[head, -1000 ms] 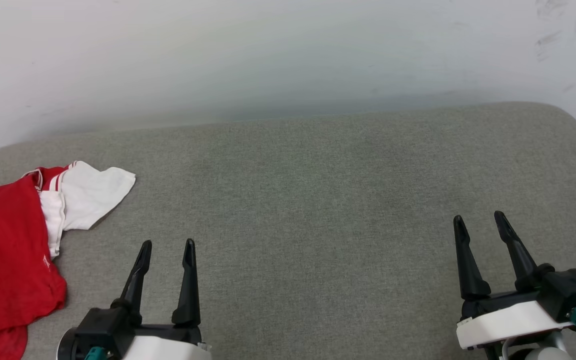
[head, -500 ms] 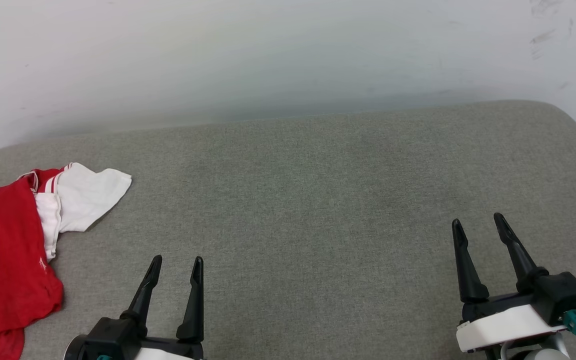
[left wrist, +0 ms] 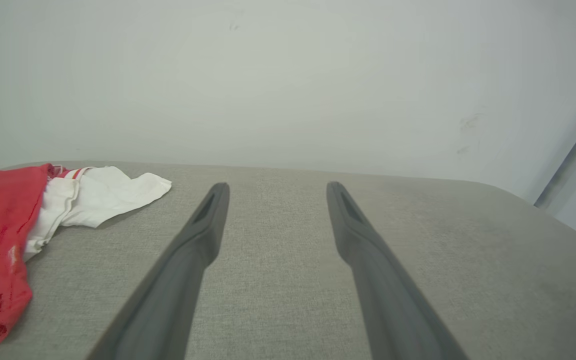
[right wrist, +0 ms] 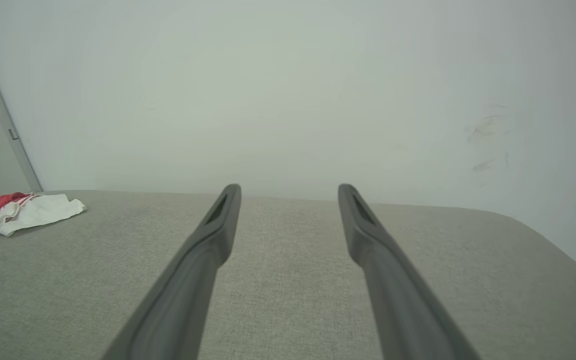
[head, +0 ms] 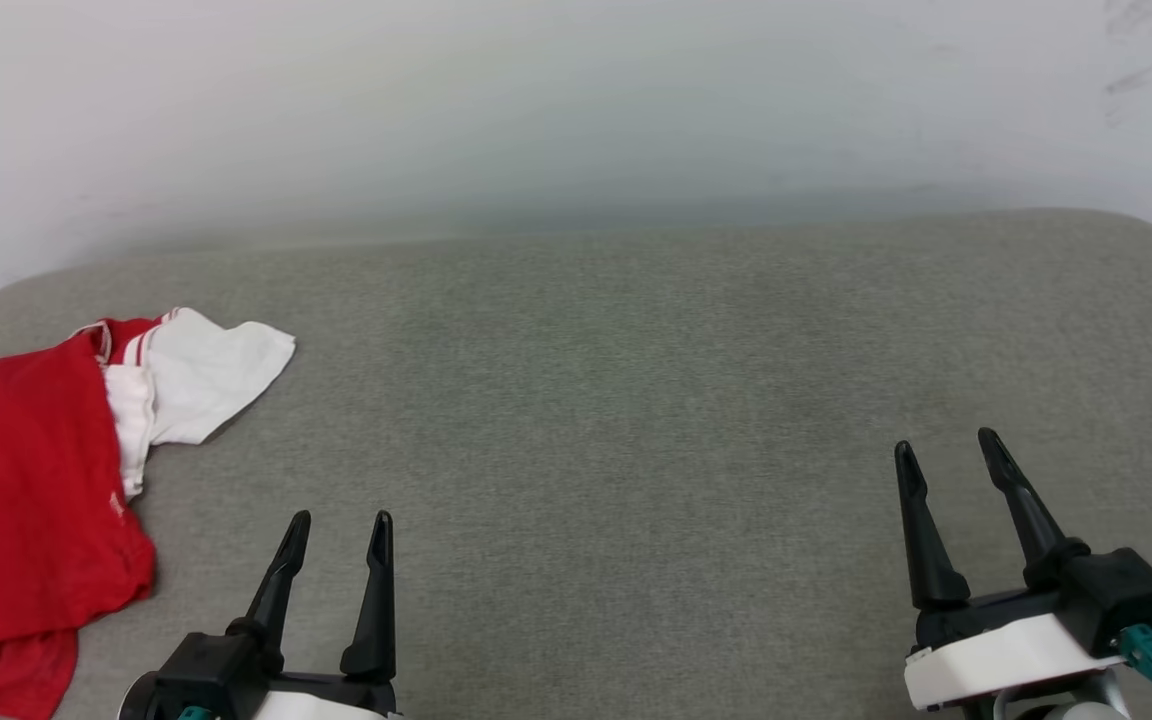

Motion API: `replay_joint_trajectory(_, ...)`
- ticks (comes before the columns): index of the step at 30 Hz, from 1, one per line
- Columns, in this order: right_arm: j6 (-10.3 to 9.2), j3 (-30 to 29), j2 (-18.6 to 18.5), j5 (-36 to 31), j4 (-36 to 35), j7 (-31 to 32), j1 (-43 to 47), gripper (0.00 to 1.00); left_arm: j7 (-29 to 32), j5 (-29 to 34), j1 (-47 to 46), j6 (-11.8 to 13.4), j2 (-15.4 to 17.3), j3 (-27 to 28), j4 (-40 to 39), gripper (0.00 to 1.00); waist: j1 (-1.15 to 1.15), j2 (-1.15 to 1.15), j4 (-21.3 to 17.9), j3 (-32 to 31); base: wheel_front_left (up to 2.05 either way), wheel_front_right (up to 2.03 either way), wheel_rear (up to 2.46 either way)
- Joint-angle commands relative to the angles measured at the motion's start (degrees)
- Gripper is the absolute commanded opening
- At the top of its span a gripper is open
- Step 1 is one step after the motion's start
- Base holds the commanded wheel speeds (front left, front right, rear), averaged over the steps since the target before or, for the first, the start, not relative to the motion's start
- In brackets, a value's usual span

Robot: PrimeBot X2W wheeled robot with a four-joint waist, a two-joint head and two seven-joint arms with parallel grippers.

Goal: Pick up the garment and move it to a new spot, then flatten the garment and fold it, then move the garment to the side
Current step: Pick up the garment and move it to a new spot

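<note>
Garment point(head: 36, 480) lies crumpled at the left edge of the grey cushion point(head: 636, 400). It is at about 10 o'clock from the left gripper point(head: 341, 520), near it but apart. From the right gripper point(head: 946, 442) it sits out at 9 o'clock, well apart.

In the head view the garment's long axis runs roughly from 1 o'clock to 7 o'clock. The red body trails down toward 7. The white sleeve point(head: 206, 375), with red-striped trim beside it, sits at the upper end, its loose corner pointing toward 2 o'clock.

Both grippers hang over bare cushion, fingers aimed near 12 o'clock toward the pale wall point(head: 576, 100). The left gripper's two fingers stand spread wide, with nothing between them and no cloth touching them. The right gripper's fingers are spread just as wide and are empty too.
</note>
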Motion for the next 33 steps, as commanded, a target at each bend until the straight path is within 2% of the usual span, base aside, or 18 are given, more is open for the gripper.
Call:
replay_joint_trajectory(1,-0.02,0.20,0.10,0.08,-0.24,-0.12,0.85,1.00,-0.16,0.08,-0.31,0.15,-0.07,0.12,0.04,1.00,0.00,0.00,1.17,0.12,0.00,0.00,0.00)
replay_joint_trajectory(20,-0.02,5.59,0.09,0.60,-0.99,-0.12,1.91,1.00,-0.16,1.23,1.30,-0.83,-0.07,3.44,-0.79,1.00,0.00,0.00,17.84,-0.92,0.00,0.00,0.00)
replay_joint_trajectory(33,-0.02,7.27,0.09,2.14,-0.94,-0.12,2.73,1.00,-0.16,3.13,2.70,-1.38,-0.06,3.61,-1.33,1.00,0.00,0.00,24.77,-2.19,0.00,0.00,0.00)
